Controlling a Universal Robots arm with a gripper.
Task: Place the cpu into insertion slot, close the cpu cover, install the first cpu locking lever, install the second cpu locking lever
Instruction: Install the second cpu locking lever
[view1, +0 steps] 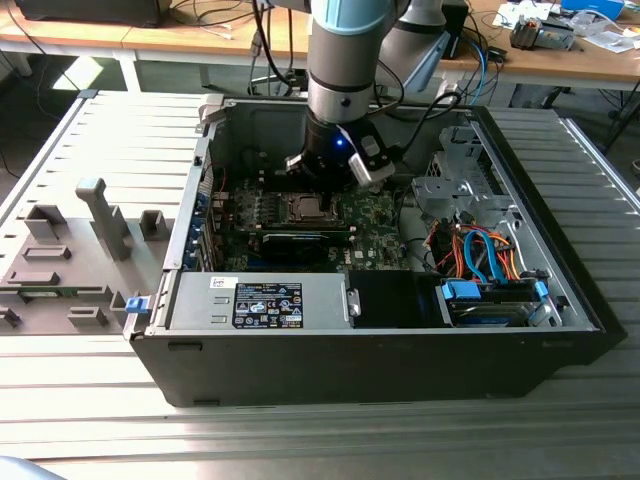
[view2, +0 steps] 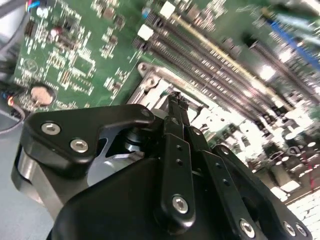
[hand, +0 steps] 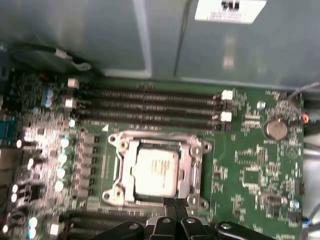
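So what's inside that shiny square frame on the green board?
Inside the cpu cover sits the cpu, its silver top showing through the window. The insertion slot beneath it is covered. The end effector hangs at the frame's edge.

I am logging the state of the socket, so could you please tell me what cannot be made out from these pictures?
- Locking levers: whether latched is too small to tell around the cpu cover in the first wrist view.
- Near edge of the insertion slot: cut off behind the gripper.
- The cpu in the exterior view: too small for detail.
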